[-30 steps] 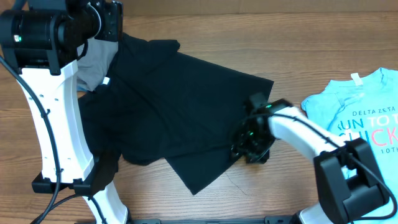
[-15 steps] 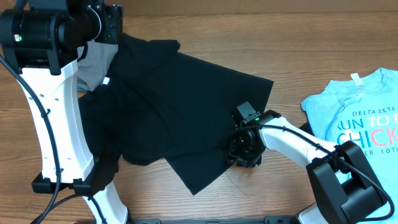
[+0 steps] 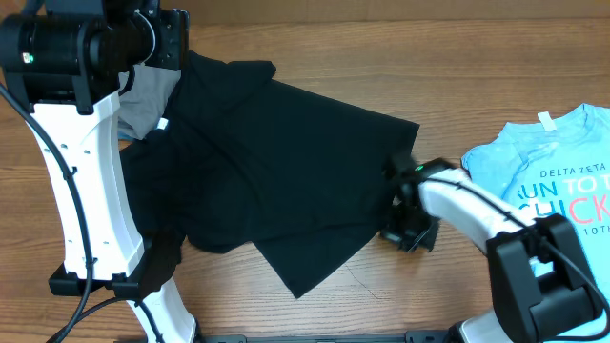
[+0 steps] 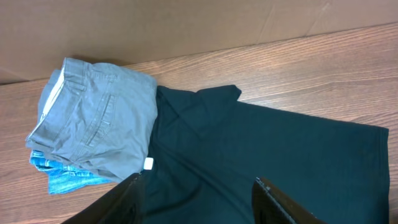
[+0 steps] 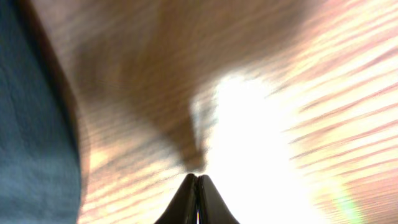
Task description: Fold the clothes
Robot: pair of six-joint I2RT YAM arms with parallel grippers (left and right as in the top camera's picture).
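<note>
With right tool [image 5: 198,186] shut empty over tabletop [image 5: 280,93] beside tee [image 5: 31,137], left tool [image 4: 200,198] open, risks lifting nothing, fold missed.

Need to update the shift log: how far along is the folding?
Done: grey trousers sit folded on a blue piece. In hand: nothing; the right gripper has its fingers shut beside the black T-shirt's edge, left gripper open above it. Left: the black T-shirt, lying spread and rumpled.

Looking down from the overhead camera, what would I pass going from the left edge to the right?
left arm → black T-shirt → right hand, by the shirt's right edge → light-blue printed tee
</note>
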